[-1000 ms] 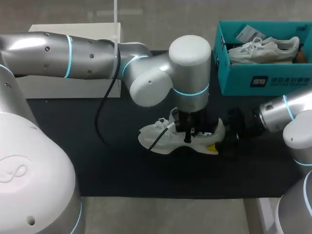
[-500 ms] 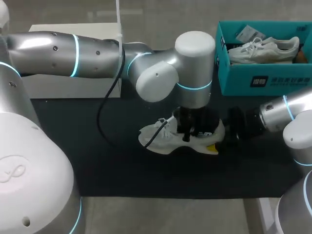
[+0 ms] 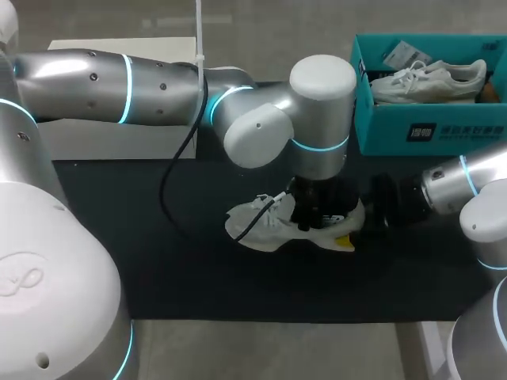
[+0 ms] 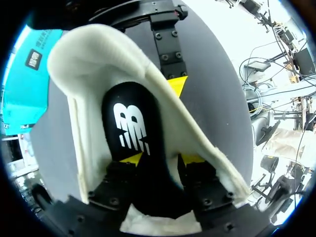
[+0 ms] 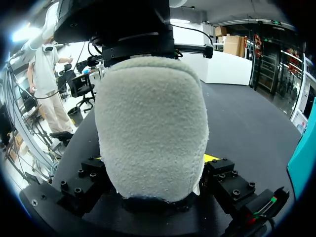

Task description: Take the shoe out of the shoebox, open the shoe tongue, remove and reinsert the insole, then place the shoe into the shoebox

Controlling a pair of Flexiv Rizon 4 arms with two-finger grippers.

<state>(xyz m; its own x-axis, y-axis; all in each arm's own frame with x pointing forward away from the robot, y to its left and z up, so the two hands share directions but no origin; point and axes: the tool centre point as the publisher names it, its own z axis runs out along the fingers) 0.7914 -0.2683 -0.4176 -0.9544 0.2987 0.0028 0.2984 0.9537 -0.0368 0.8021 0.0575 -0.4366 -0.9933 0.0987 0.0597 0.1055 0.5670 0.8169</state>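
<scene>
Crosswise, shoe toe leftward, heel toward right end effector.

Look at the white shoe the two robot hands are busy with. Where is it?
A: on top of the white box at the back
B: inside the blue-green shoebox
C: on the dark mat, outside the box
C: the white shoe lies on the dark mat, outside the teal shoebox, which holds another shoe.

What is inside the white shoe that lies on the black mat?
A black insole, with the left gripper shut on it inside the shoe. The inside of the toe end cannot be seen in any view.
</scene>
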